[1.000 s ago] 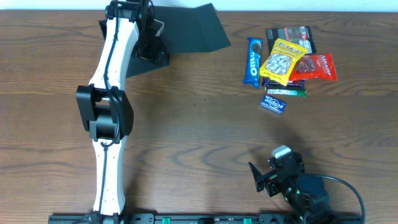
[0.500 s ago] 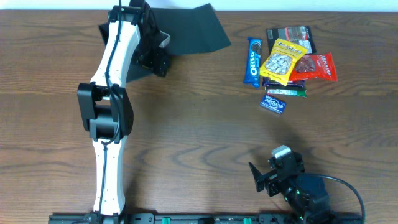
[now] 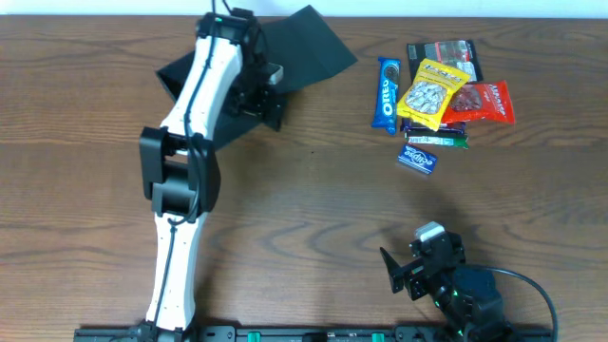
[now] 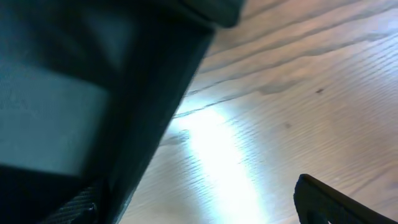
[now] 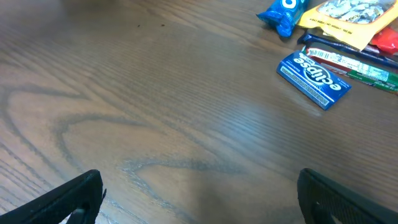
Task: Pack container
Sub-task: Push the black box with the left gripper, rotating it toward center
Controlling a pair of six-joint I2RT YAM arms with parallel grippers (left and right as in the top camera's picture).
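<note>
Box: you have slid the container [image 3: 313,47] toward 3 o'clock — nearer the snacks [image 3: 439,90].
Left gripper [image 3: 271,100]: jaws apart, beside its wall.
Right gripper [image 3: 394,271]: jaws apart — idle.

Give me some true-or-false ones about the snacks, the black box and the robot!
1. The left tool is right at the black box. True.
2. The snack packets are inside the black box. False: they lie on the table, apart from the box.
3. The right tool is holding the Eclipse gum. False: it is open and empty, and the gum lies on the table.
4. The blue Oreo packet lies beside the yellow packet. True.
</note>
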